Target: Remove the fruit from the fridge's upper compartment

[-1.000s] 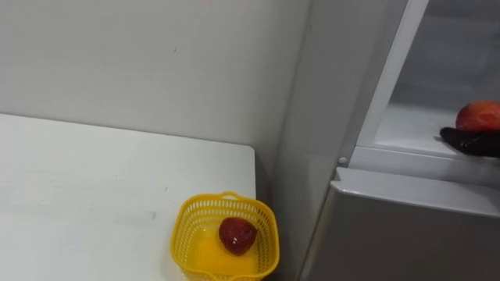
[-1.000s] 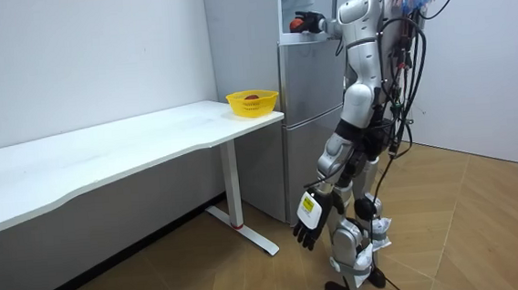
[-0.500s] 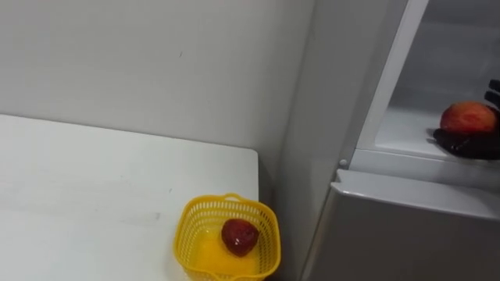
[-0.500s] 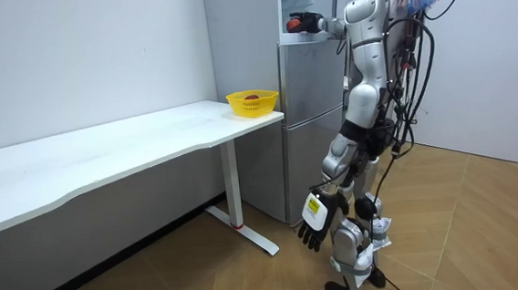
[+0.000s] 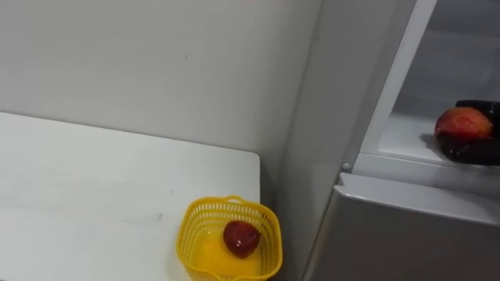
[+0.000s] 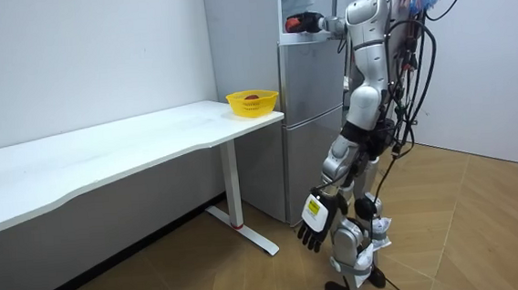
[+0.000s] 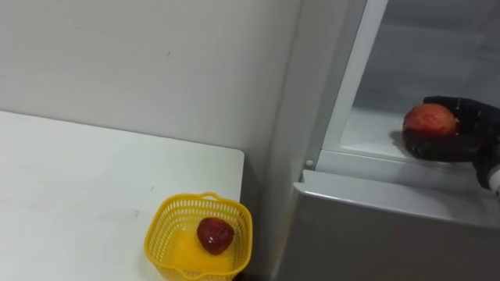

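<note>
Right hand (image 7: 461, 142) curled under and around a red apple (image 7: 429, 119), at the front edge of the upper shelf of the fridge (image 7: 375, 234). Left hand (image 6: 318, 225) low beside the leg, fingers loose. Beside the fridge, on the counter (image 7: 78, 179), a yellow basket (image 7: 158, 234) with one red fruit (image 7: 214, 233).

— Where's the basket (image 5: 229, 238)?
— On the table's (image 5: 94, 179) right end, just left of the fridge (image 5: 406, 234), a fruit (image 5: 241, 237) in it.
— And the apple (image 7: 429, 120)?
— On the upper fridge shelf (image 7: 367, 133), the right hand (image 7: 461, 133) curled round it.

Yellow basket (image 5: 190, 234) on white table (image 5: 94, 179), corner nr fridge (image 5: 391, 234).
</note>
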